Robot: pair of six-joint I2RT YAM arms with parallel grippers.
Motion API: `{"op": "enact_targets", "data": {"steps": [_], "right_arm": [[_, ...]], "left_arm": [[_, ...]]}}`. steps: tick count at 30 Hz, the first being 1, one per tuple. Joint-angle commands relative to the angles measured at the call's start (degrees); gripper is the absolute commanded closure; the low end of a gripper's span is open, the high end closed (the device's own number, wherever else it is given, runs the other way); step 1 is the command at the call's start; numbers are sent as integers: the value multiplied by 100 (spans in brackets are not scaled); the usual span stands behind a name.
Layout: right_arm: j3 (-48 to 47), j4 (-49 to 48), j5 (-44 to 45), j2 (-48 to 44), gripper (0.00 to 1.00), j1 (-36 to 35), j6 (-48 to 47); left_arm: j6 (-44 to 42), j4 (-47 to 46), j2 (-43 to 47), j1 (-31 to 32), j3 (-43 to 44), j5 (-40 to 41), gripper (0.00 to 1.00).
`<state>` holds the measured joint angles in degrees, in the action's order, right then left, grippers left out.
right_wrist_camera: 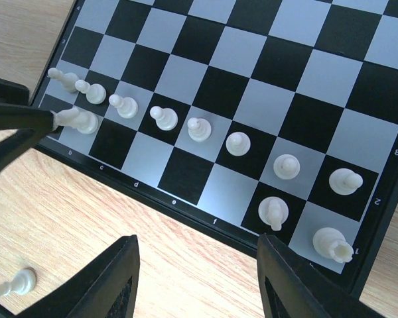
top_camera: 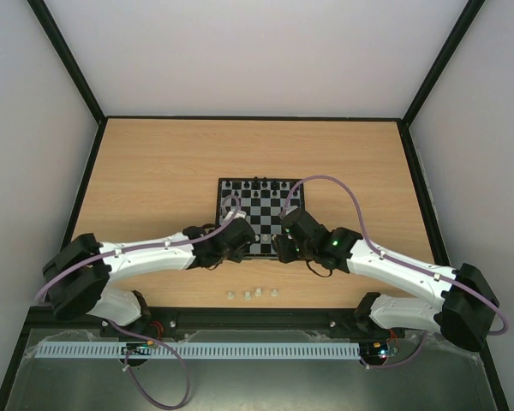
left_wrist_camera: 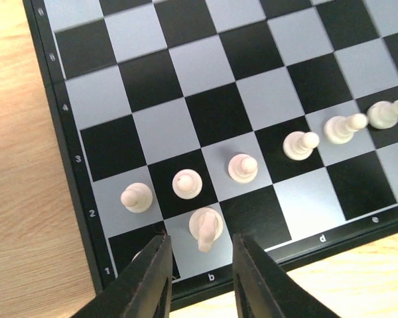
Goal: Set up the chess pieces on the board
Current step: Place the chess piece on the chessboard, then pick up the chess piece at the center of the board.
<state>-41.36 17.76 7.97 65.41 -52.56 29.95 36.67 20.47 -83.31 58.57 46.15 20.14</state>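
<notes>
Releasing on the back rank: we are reading this as the let-go step, with a whitish back-rank piece (left_wrist_camera: pixel 205 228) standing on the b square of the board (left_wrist_camera: pixel 205 86), right at the tips of the left gripper (left_wrist_camera: pixel 200 260).
Left gripper: its jaws are standing slightly apart, one on each side of that piece, with a sliver of board showing on both sides, so we are calling it open and holding nothing.
Right gripper: the right gripper (right_wrist_camera: pixel 199 265) is hanging open and empty over the bench (right_wrist_camera: pixel 119 218), just short of the board's near edge; two more whitish pieces (right_wrist_camera: pixel 274 212) are sitting ahead of it and to its right.
Pawns: a full row of pawns (right_wrist_camera: pixel 238 142) is standing one rank beyond the left gripper's tips and running off to its right.
Progress: we are judging the set-up well along, with the middle back-rank squares lying bare.
Loose pieces: four loose pieces (top_camera: pixel 248 295) are waiting on the bench behind both grippers, toward the arm bases.
Next move: we are expecting the left gripper to need a straight lift clear of the piece without nudging it. After that it will be needing a reach back for a loose piece, a pinch low on its stem, and an upright placing on a bare square to the gripper's right.
</notes>
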Motion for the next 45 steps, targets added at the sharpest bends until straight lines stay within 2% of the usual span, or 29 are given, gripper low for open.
{"op": "enact_targets", "data": {"steps": [1,7,17,25,40,45], "right_arm": [[47,128,13,64,51,13,18],[396,127,-262,-194,49,-232,509],[548,873,711,-291,46,-1865,1816],[416,1041,854,160,56,-2574,2216],[106,873,915,1095,67,-2765,2216],[34,791,987,1308,78,-2769,2163]], "left_arm": [[68,305,460,127,201,147,70],[287,494,1091,371,-10,181,56],[581,698,2173,538,-627,216,47],[659,730,2573,539,-916,303,41],[590,644,2638,527,-1051,342,39],[581,635,2646,526,-1055,341,39]]}}
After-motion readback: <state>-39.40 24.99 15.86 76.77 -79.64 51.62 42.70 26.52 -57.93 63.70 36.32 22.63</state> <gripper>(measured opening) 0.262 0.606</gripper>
